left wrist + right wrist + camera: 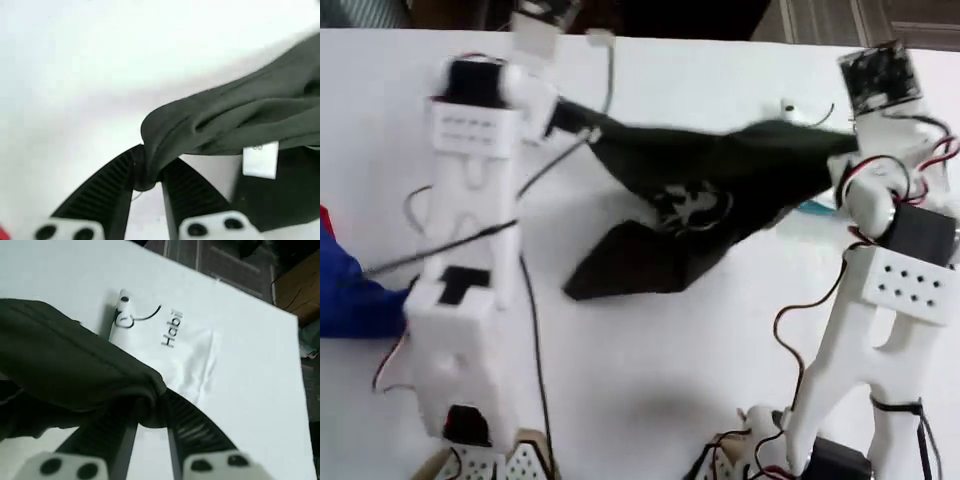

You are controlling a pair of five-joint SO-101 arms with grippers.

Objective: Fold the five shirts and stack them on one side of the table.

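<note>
Our left arm and right arm are white plastic with black motors and red and black cables. Each tool has ribbed black fingers.

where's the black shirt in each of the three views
high view: black shirt stretched across the middle, over the table.
left wrist view: a bunched end pinched in the left gripper, the rest trailing away.
right wrist view: another bunched end pinched in the right gripper.
shared landmark: the white table under it.

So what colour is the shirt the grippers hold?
Black shirt, white print; best in the high view.
</note>
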